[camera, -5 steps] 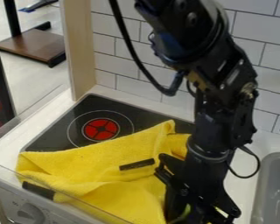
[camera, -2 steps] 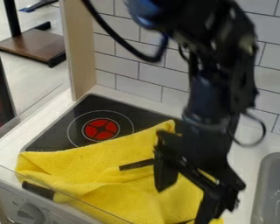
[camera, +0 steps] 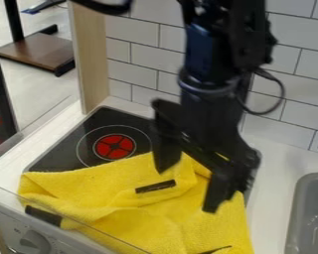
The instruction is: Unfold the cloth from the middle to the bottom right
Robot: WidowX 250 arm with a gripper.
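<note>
Above the right part of the cloth hangs my gripper [camera: 187, 191], open, its two fingers set wide apart with nothing held between them. The yellow cloth [camera: 141, 218] lies spread over the front of the stove and the counter, its lower right part reaching toward the front edge at the bottom of the view. Folds run across its middle and left side. A black strip shows at its middle, and a dark line near its bottom right. The gripper hides part of the cloth's upper right area.
The black stove top [camera: 62, 154] with a red burner [camera: 115, 146] lies behind the cloth. A grey sink [camera: 311, 213] is at the right. A clear panel and a knob [camera: 34, 243] stand along the front left; a tiled wall rises behind.
The gripper has risen from the cloth's lower right and moved up and to the left, its fingers now wide apart. The cloth's lower right part is uncovered to view.
</note>
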